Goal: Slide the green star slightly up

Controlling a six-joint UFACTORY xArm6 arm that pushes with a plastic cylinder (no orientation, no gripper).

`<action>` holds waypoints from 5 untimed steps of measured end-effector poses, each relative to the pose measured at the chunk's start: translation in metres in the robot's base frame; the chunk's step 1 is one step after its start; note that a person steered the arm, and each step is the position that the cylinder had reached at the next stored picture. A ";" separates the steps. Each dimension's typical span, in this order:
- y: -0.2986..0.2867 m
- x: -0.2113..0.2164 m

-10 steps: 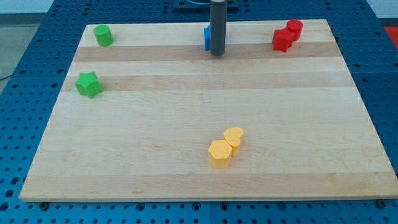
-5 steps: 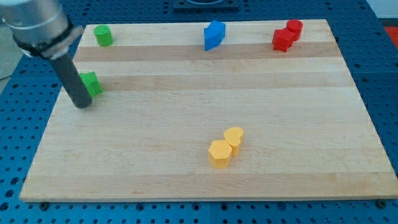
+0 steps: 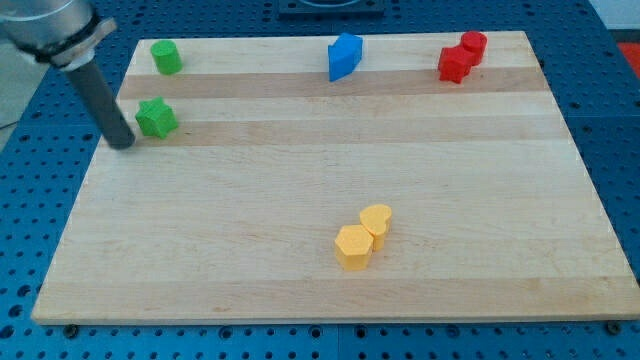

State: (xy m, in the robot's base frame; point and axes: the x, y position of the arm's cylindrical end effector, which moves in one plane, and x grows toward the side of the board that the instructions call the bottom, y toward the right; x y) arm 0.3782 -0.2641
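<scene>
Green star (image 3: 156, 118): small, matte, solid-coloured block with blunt points, lying flat near the board's (image 3: 300, 190) left edge, below the green cylinder (image 3: 166, 57) at the top-left corner. Board is pale wood in lengthwise strips with visible grain. Blue block (image 3: 345, 56) at top centre, angular; two red blocks (image 3: 461, 56) touching at top right; two yellow blocks (image 3: 362, 237) touching at lower centre. Rod dark, smooth, leaning in from the view's upper left; my tip (image 3: 124, 144) sits just left of and slightly below the star. No gripper fitted.
</scene>
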 end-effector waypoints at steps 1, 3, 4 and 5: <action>0.001 -0.055; -0.025 0.018; 0.013 0.021; 0.030 -0.020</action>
